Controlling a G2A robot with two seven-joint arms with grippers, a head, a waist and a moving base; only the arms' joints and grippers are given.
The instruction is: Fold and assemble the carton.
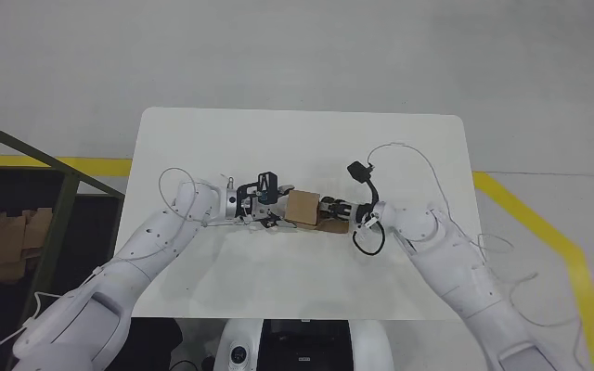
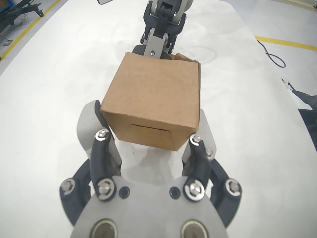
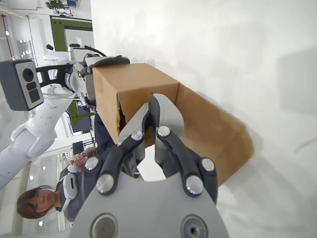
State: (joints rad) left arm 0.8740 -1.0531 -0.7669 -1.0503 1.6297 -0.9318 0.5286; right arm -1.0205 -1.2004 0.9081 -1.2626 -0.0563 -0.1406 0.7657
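Observation:
The brown carton (image 1: 302,208) lies on its side in the middle of the white table (image 1: 213,139), held between both arms. My left gripper (image 2: 149,115) straddles the carton's (image 2: 153,95) closed end, one finger (image 2: 97,122) against each side, shut on it. At the opposite, open end my right gripper (image 3: 151,107) is shut with its fingertips against an end flap of the carton (image 3: 133,82). A larger flap (image 3: 213,137) sticks out from that end and lies near the table top. In the left wrist view the right gripper (image 2: 156,50) reaches down behind the carton's far edge.
A thin white cable (image 1: 418,153) loops over the table behind the right arm. The table has free room on all sides of the carton. Yellow floor tape (image 1: 520,199) runs past the right edge.

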